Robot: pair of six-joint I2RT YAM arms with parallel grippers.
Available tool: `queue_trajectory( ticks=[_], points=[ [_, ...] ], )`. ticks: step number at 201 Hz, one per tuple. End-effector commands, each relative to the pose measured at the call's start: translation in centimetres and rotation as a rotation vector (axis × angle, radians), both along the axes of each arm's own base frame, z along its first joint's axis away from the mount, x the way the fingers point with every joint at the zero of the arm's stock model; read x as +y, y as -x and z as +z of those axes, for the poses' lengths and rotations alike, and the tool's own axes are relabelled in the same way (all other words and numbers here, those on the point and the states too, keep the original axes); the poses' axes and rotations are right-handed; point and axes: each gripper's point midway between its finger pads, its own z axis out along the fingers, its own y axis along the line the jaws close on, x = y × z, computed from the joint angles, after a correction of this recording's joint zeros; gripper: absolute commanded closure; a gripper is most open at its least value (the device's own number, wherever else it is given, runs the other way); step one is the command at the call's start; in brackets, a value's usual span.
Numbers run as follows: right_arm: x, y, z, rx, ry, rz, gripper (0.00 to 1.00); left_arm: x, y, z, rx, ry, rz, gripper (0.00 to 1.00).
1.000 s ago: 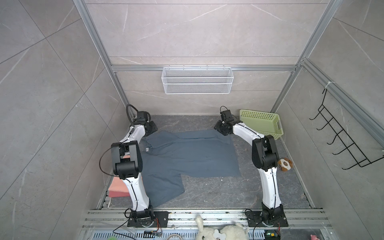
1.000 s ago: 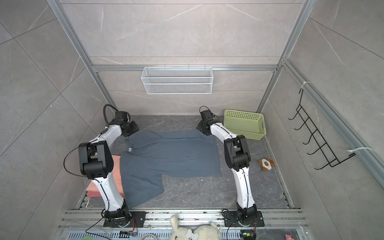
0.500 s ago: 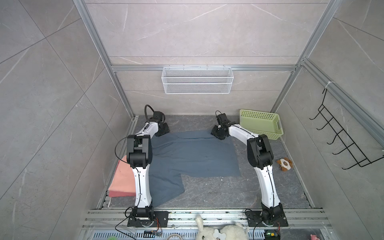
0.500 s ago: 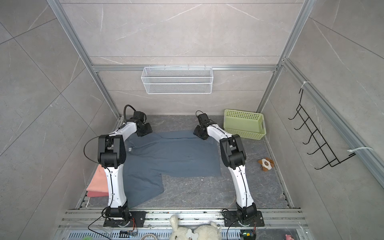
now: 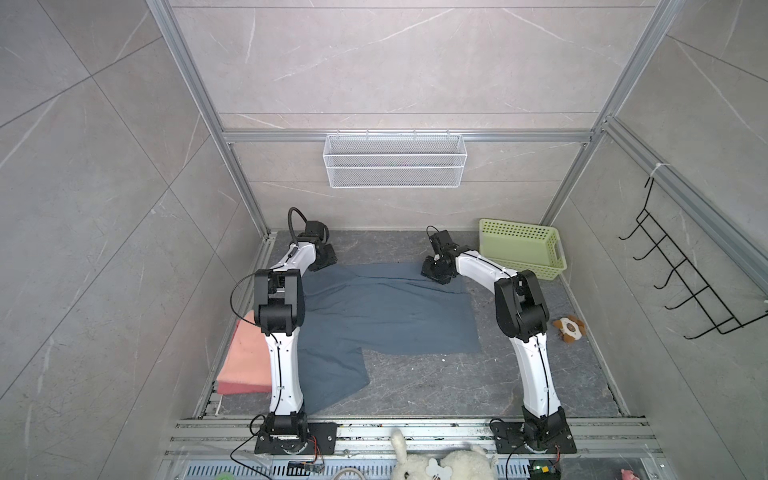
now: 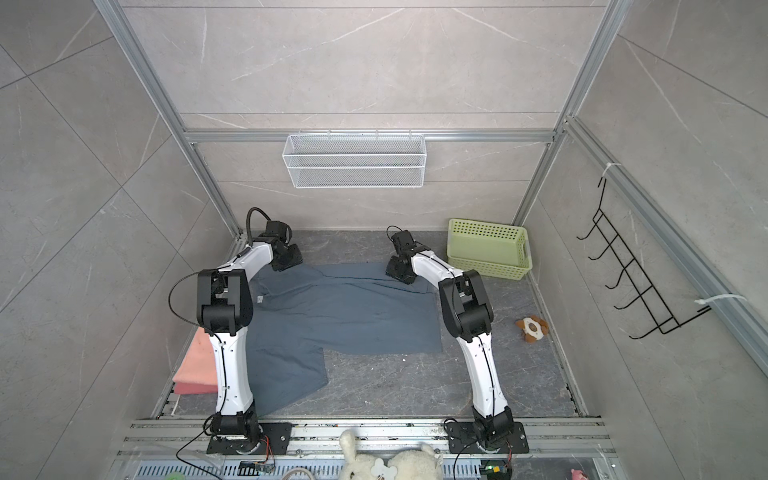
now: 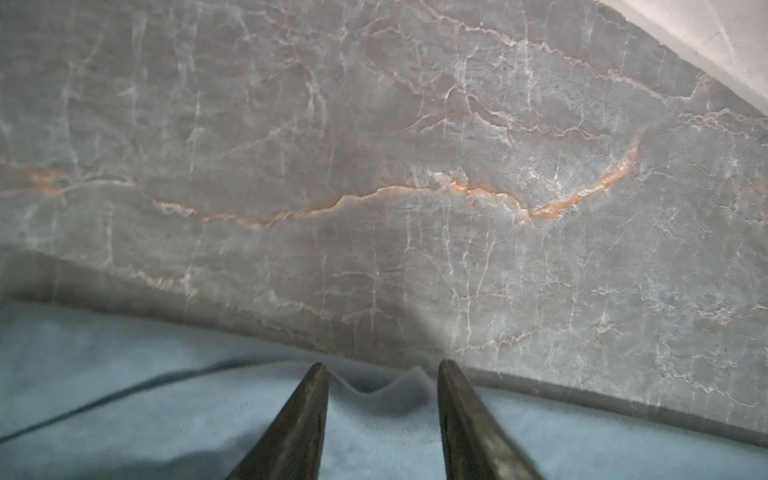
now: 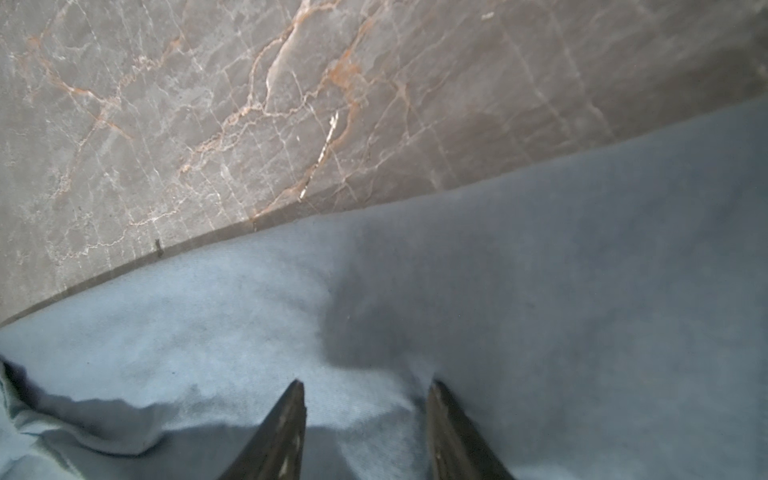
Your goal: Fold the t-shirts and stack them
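The slate blue-grey t-shirt (image 5: 386,316) lies spread flat across the middle of the dark veined desk (image 5: 436,382), its collar end toward the left arm and one short sleeve reaching toward the front rail. The left tool (image 5: 323,259) is down at the far left corner of this shirt. In the left wrist view its two fingers stand moderately apart, the tips resting on the cloth right at its edge, with a small pucker of fabric (image 7: 376,384) raised in the gap between them and not pinched. The right tool (image 5: 435,272) sits on the shirt's far edge toward the right side. In the right wrist view (image 8: 365,384) its fingers are likewise parted to a middling width, tips pressed onto the cloth a little way in from the edge, gripping nothing. The salmon-pink t-shirts (image 5: 245,357) lie folded in a pile at the desk's left edge, partly hidden behind the left arm and just beside the blue-grey shirt. A pale green perforated basket (image 5: 519,249) stands at the far right corner, near the right tool but apart from it, and a small brown-and-white plush toy (image 5: 569,328) lies by the right wall.
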Motion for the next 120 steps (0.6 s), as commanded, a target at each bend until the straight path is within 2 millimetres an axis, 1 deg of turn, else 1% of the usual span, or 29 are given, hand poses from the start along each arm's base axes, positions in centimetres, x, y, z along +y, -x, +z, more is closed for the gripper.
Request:
queue_trajectory(
  ticks=[1, 19, 46, 75, 89, 120],
  points=[
    [-1.1, 1.2, -0.9, 0.058, 0.073, -0.003, 0.5, -0.5, -0.2, 0.6, -0.004, -0.002, -0.016, 0.66],
    [-1.0, 0.3, -0.8, 0.041, 0.083, -0.009, 0.5, -0.7, -0.3, 1.2, -0.015, 0.004, -0.016, 0.83],
    [-1.3, -1.1, -0.9, 0.03, 0.122, -0.016, 0.5, -0.8, -0.6, 3.1, -0.058, 0.01, -0.018, 1.0],
    [-1.7, -1.8, -0.7, 0.025, 0.157, -0.01, 0.5, -0.9, -1.0, 6.1, -0.127, 0.009, -0.028, 1.0],
    [-2.2, -2.1, -0.7, 0.024, 0.164, -0.02, 0.5, -0.9, -1.1, 7.7, -0.162, 0.017, -0.031, 1.0],
    [-3.2, -2.6, -1.1, 0.028, 0.153, -0.051, 0.5, -1.4, -0.6, 10.6, -0.22, 0.048, -0.047, 1.0]
  ],
)
